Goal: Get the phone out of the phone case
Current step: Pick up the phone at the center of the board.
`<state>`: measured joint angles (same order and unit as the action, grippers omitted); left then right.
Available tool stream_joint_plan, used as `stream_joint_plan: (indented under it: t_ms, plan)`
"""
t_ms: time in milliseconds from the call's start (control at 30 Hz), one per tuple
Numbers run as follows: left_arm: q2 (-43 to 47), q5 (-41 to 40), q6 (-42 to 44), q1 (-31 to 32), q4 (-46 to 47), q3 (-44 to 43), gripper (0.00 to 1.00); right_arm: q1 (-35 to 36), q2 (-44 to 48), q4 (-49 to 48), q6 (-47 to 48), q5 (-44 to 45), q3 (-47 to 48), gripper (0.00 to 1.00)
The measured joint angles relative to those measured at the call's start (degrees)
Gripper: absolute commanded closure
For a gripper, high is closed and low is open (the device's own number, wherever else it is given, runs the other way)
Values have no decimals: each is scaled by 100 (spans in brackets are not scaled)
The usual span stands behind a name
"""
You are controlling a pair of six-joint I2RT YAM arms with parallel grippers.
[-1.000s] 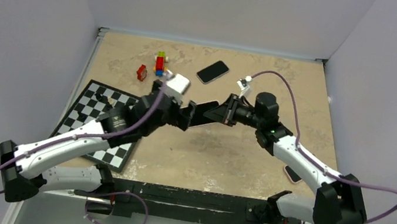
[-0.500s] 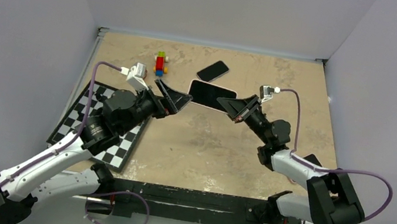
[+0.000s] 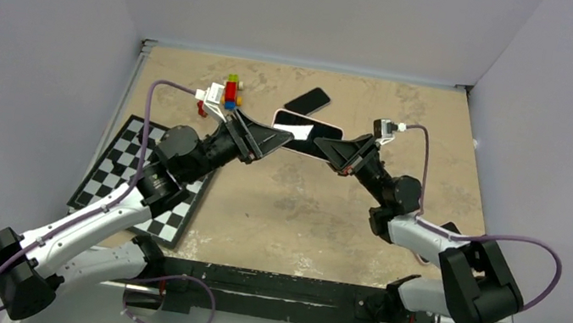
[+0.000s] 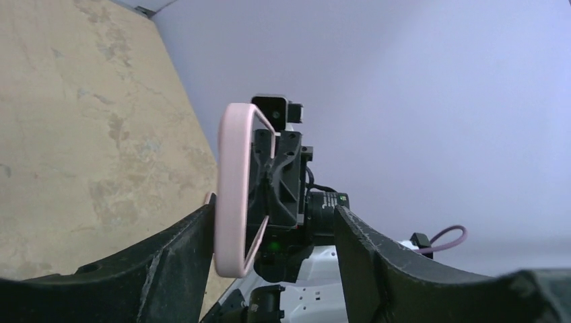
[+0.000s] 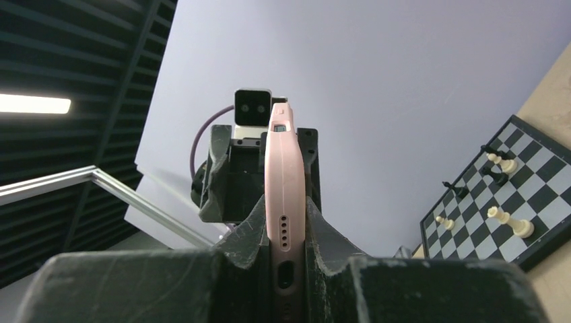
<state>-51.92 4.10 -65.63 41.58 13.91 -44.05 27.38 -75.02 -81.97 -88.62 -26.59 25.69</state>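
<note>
Left gripper (image 3: 268,136) has closed in on the phone (image 3: 308,137) held aloft, fingers (image 4: 175,262) apart astride its pink phone case (image 4: 231,188); right gripper (image 3: 338,152) clamps the other end. Next, likely: pinch the case rim and peel.

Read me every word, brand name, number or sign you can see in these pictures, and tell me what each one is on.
No text can be read in any view.
Small label on the opposite arm's wrist, left wrist view: too small and blurred to read.
pink-cased phone: no logo or writing shows.
second phone: dark screen, nothing on it.
chessboard: no letters or numbers visible along its edges.
</note>
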Motion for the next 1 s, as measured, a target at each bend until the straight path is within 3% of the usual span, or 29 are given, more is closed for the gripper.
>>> stream_joint_plan:
  t_ms: [167, 300, 367, 500, 633, 800, 933, 1000]
  plan:
    - [-293, 415, 4, -42, 444, 0, 58, -2, -254, -170, -170, -149, 66, 100]
    - [-507, 616, 26, -142, 669, 2, 90, -9, -299, -341, -306, -144, 79, 100]
    - [-588, 699, 74, -181, 802, 7, 100, -31, -289, -431, -297, -140, 79, 85]
    - [-621, 857, 177, -225, 876, 7, 100, -48, -179, -361, -140, -323, 83, 48]
    - [-588, 1556, 494, -505, 741, 0, 100, -42, 321, 1193, 942, -1209, 450, 32]
    - [-704, 3311, 1515, -1110, -389, -651, 100, -52, 1003, 4461, 3447, -1998, 1622, 28]
    - [-841, 4221, 2059, -1169, -907, -1069, 100, -70, 1178, 5423, 4470, -2769, 1867, 35]
    - [-861, 4741, 2271, -1172, -1056, -1137, 100, -63, 1108, 5608, 4666, -3193, 1849, 46]
